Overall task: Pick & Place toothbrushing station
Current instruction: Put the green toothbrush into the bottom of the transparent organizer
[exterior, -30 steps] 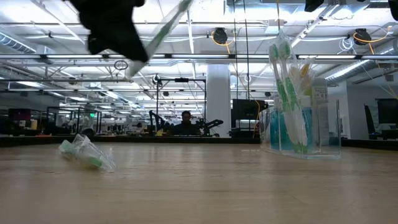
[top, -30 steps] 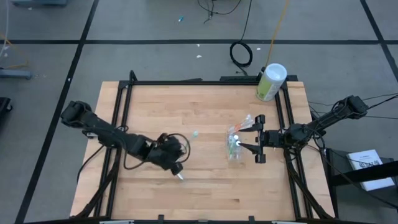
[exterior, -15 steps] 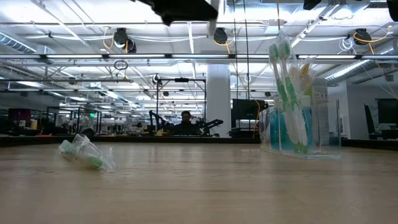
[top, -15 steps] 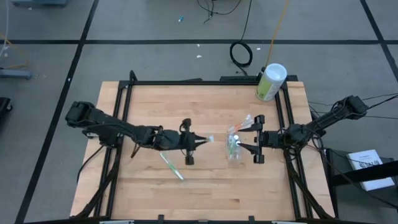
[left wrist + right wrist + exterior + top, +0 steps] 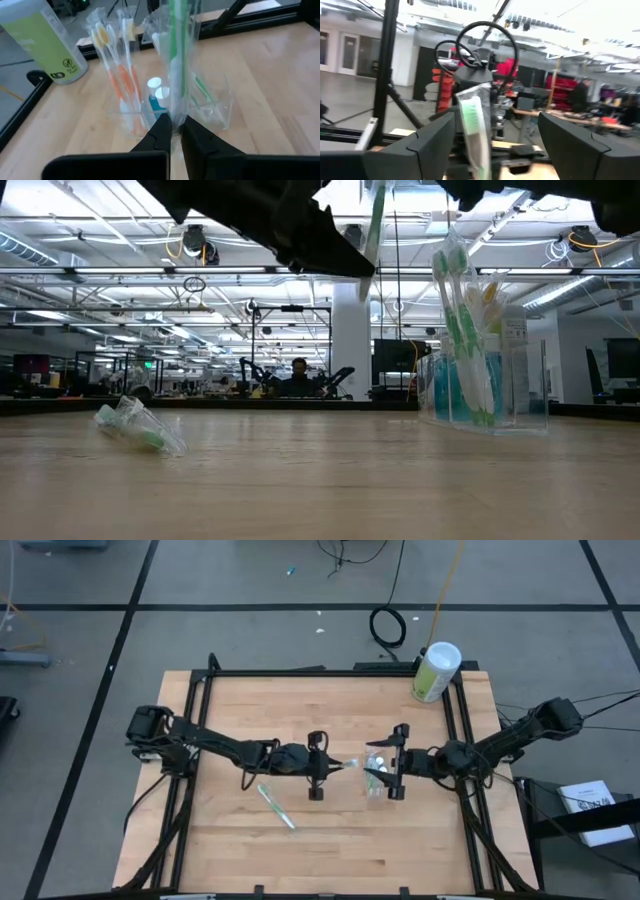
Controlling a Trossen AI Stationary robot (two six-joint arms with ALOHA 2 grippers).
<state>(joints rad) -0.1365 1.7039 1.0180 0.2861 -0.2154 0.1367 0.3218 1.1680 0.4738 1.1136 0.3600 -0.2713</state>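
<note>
Toothbrush (image 5: 175, 65), wrapped, is sitting clamped in my left tool (image 5: 322, 764) at frame centre, beside the clear cup (image 5: 377, 772); my right tool (image 5: 393, 762) is waiting spread wide. I'm keeping it upright, moving it across the table.

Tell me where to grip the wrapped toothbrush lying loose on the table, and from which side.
Take the wrapped toothbrush near the middle of its slim handle, coming straight down from above. It lies flat on the wooden table, set diagonally with bare wood around it, so turn the fingers to close across its narrow width. This is a judgement from its pose.
</note>
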